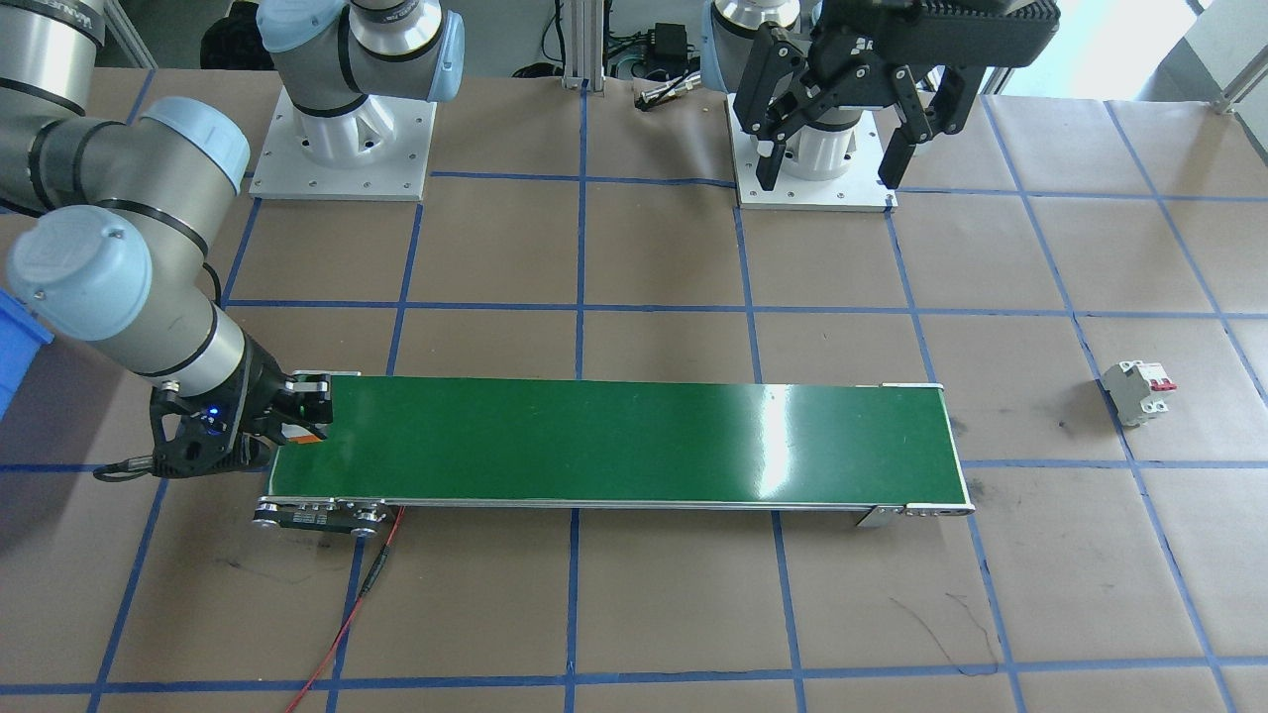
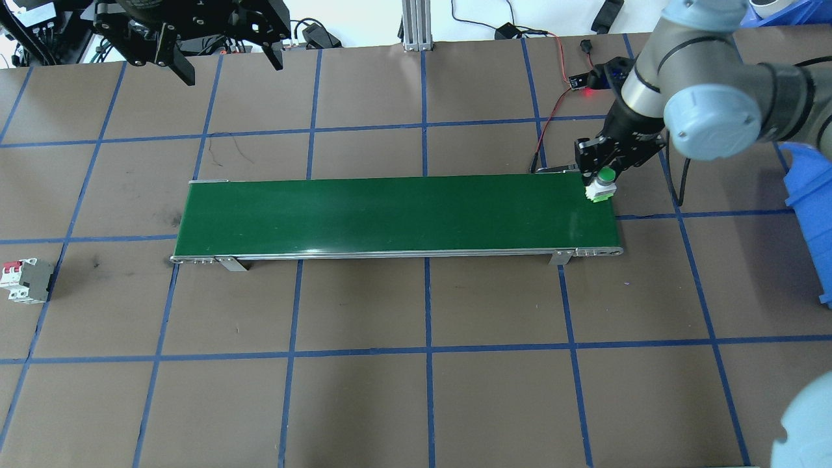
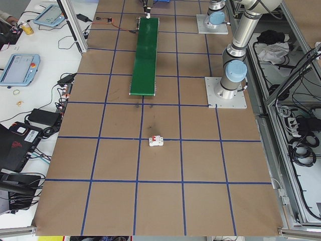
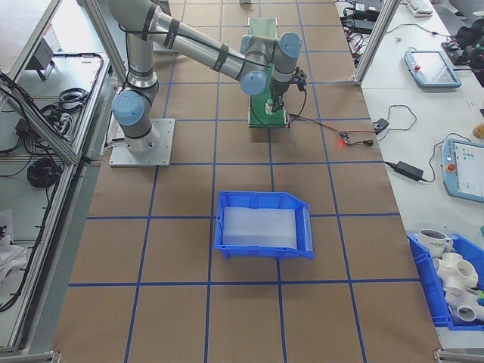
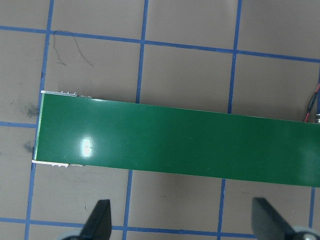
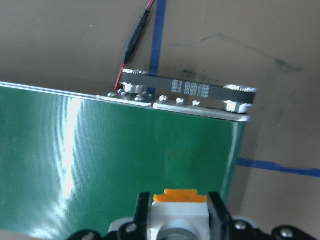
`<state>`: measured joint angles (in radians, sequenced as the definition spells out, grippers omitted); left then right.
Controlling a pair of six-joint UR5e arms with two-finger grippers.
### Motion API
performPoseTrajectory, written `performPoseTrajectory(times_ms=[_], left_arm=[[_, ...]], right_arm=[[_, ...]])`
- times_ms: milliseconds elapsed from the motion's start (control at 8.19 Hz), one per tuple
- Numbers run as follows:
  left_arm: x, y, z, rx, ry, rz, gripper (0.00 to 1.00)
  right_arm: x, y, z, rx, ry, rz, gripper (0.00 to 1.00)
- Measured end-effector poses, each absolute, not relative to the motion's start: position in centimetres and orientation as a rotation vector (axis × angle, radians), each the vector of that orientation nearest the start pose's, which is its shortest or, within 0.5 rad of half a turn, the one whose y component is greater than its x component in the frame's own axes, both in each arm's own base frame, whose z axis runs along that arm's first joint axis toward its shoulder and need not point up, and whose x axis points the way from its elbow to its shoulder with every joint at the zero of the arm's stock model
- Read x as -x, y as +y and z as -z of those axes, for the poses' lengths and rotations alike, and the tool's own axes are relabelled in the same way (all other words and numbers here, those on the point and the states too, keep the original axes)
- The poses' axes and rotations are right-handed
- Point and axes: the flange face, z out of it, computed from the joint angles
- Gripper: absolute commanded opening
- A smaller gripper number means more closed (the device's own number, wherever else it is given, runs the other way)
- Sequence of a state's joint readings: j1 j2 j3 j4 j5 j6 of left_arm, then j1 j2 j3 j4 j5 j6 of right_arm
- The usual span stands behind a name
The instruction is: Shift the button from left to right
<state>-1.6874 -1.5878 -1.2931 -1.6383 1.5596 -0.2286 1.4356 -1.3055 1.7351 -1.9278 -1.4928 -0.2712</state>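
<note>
Overhead: brown table (image 2: 416, 403), blue tape grid; my right gripper (image 2: 601, 179), jaws clamped on the button (image 2: 602, 185), at the green belt (image 2: 390, 214) end. Left wrist: my left gripper (image 5: 182, 222), jaws apart, above the belt. Right wrist: button's orange end between my fingers (image 6: 142, 210).

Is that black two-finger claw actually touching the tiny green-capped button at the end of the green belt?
Touching. In the right wrist view the right gripper has a black finger pressed against each side of the whitish, orange-ended button; the overhead view shows it held over the conveyor belt.
</note>
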Motion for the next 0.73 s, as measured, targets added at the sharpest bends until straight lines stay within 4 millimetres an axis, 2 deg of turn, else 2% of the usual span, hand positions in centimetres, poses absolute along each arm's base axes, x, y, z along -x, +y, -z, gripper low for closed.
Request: performPoseTrajectory(times_ms=[244, 366, 488, 733], left_arm=[[19.2, -48.4, -61.0, 0.178, 3.168, 0.299, 1.00], [19.2, -48.4, -60.9, 0.179, 3.168, 0.298, 1.00], [19.2, -48.4, -60.9, 0.180, 3.169, 0.297, 1.00], [19.2, -48.4, -60.9, 0.183, 3.169, 0.298, 1.00]], right_arm=[[-0.5, -57.5, -35.7, 0.445, 3.055, -0.151, 0.00], [2.9, -57.0, -37.5, 0.612, 3.058, -0.166, 0.00], [6.6, -56.4, -38.8, 0.787, 3.043, -0.173, 0.00], [15.8, -54.7, -40.0, 1.142, 2.965, -0.168, 0.00]])
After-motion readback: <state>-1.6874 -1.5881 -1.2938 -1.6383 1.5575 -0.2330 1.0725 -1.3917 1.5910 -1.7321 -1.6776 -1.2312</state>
